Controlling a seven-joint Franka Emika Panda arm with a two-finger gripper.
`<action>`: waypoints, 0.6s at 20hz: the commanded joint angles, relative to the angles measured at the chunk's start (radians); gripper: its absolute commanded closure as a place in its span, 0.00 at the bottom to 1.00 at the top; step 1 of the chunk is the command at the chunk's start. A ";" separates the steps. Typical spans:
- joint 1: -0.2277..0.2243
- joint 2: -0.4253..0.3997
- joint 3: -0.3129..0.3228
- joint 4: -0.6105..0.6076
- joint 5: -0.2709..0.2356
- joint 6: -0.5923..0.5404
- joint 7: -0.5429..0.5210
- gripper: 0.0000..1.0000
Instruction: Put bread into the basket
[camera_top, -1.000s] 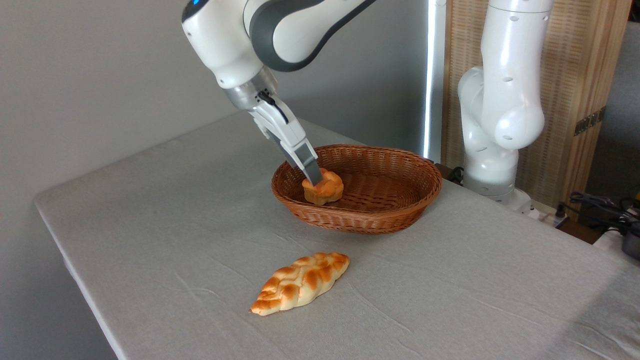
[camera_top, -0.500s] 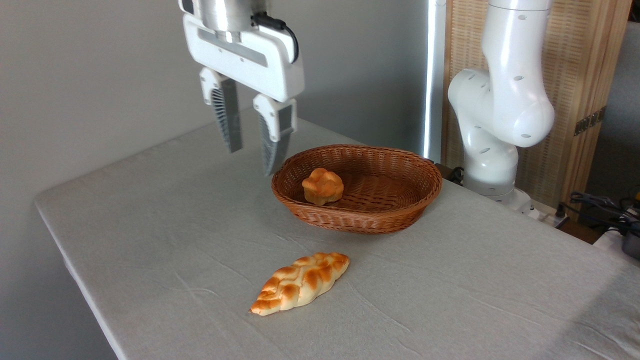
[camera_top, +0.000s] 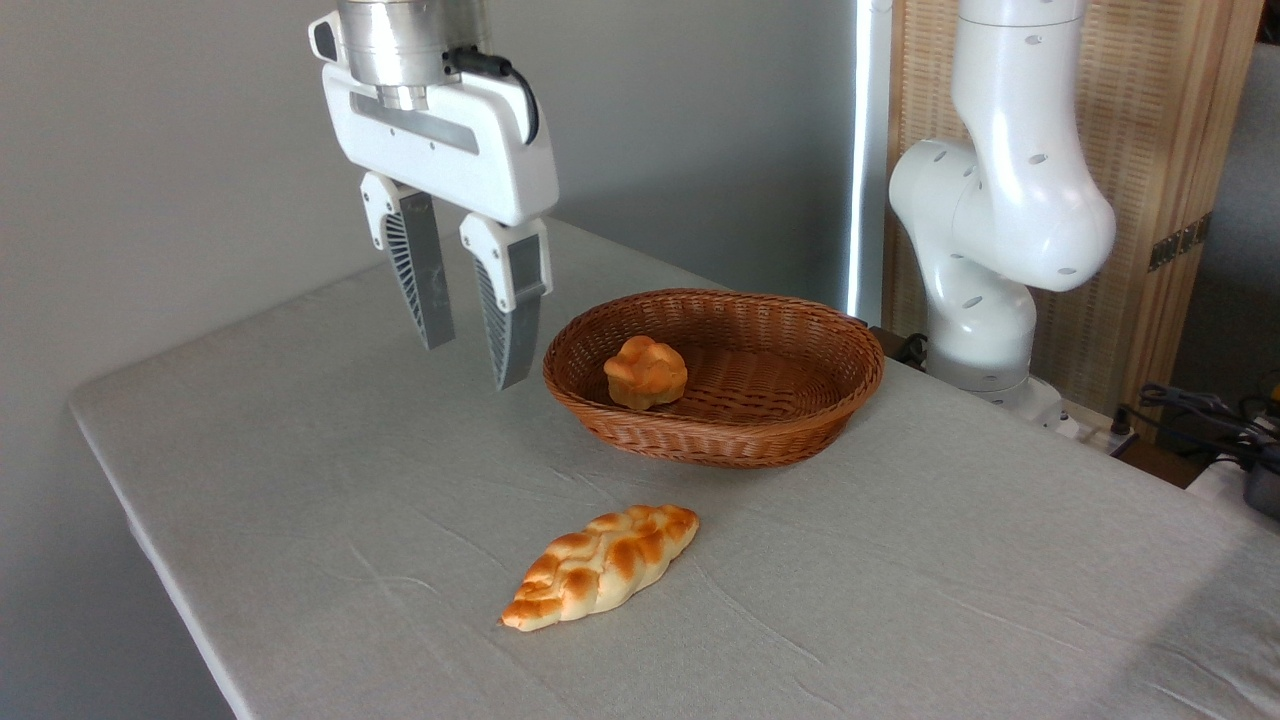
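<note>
Bread (camera_top: 646, 371) in basket (camera_top: 800, 420) — tool (camera_top: 472, 358) empty

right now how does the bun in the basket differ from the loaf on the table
The bun is small, round and lumpy-topped; the braided loaf is long and pointed at its ends. The bun sits inside the basket; the braided loaf lies flat on the table, outside it. Both are golden-orange, and the gripper touches neither.

orange-golden bread (camera_top: 646, 372); brown woven basket (camera_top: 790, 425); golden-cream braided loaf (camera_top: 599, 564).
</note>
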 joint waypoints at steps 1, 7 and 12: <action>0.080 0.030 -0.050 0.071 0.010 -0.085 0.008 0.00; 0.088 0.029 -0.042 0.066 0.006 -0.083 0.008 0.00; 0.121 0.022 -0.090 0.063 0.007 -0.085 0.008 0.00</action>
